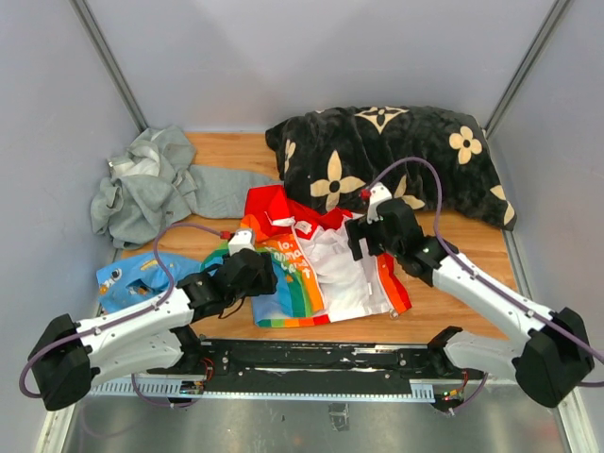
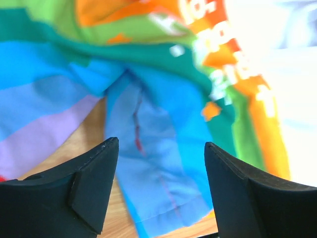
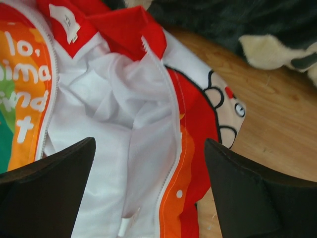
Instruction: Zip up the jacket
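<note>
As it lies open, the jacket (image 1: pixel 330 262) seemingly points collar away

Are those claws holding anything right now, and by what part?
Nothing is held. The left gripper and the right gripper both stand open over the jacket, gripping no cloth.

left wrist: jacket (image 2: pixel 163 114) blurred, overexposed | top: part hidden under left claw (image 1: pixel 257 276)
</note>
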`<action>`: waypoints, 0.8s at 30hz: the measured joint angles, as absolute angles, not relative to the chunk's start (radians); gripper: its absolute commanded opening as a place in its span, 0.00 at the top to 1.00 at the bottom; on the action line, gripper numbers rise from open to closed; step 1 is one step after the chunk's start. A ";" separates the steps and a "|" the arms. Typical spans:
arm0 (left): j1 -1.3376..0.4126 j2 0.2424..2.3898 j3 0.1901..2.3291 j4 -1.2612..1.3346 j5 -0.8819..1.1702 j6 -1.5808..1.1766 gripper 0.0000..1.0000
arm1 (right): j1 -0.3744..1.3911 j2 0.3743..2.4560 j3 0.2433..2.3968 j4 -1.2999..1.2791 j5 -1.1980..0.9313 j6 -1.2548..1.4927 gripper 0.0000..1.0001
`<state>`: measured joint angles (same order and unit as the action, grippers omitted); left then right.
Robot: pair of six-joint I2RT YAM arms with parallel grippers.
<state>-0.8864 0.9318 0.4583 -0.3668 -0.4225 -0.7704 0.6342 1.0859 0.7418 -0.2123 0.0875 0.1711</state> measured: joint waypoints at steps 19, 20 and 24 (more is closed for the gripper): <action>-0.813 1.245 0.641 -0.072 -0.236 -0.492 0.15 | 0.634 1.569 1.082 -0.254 0.292 -0.070 0.70; -0.813 1.263 0.640 -0.065 -0.231 -0.480 0.15 | 0.634 1.579 1.092 -0.259 0.295 -0.074 0.78; -0.813 1.308 0.622 -0.038 -0.223 -0.453 0.15 | 0.636 1.594 1.136 -0.305 0.300 -0.078 0.99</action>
